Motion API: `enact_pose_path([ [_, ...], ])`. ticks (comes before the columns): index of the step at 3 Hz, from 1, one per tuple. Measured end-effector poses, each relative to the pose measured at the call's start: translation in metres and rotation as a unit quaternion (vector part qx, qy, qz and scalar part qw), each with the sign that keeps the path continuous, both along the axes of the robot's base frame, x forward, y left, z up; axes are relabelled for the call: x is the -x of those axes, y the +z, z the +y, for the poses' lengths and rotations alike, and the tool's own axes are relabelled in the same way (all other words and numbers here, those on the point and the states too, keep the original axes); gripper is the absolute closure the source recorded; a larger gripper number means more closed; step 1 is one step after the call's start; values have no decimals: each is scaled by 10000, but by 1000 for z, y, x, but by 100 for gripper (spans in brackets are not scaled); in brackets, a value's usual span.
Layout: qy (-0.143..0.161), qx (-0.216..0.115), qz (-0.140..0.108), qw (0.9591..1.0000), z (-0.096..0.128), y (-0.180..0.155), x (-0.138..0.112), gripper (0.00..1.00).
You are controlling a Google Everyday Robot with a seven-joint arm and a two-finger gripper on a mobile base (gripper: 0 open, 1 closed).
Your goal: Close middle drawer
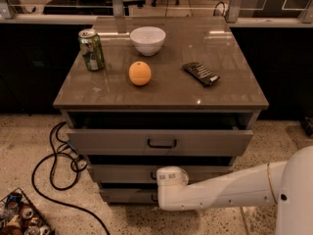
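Several cans (20, 214) fill the floor basket (32, 205) at far left. On the cabinet top (171, 93) sit a green can (92, 49), an empty white bowl (147, 39), an orange (140, 73) and a dark packet (201, 74). Below, the middle drawer (117, 173) juts slightly, contents hidden; the gripper (164, 176) is at its front centre, and whether it is spread or closed cannot be told

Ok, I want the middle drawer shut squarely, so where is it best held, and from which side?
Take the middle drawer at the centre of its flat front, coming straight from the front: the front is wide, so a central contact should push it in without skewing. The claw is at that spot, below the pulled-out top drawer.
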State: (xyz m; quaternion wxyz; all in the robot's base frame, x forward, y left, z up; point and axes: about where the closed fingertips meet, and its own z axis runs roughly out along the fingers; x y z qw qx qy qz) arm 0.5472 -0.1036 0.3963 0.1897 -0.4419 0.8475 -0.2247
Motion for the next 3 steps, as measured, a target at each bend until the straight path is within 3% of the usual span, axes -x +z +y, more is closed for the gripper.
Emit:
enact_pose_path([
  [2, -6, 7, 12, 10000, -1, -2, 0, 12],
  [3, -9, 10, 18, 10000, -2, -2, 1, 0],
])
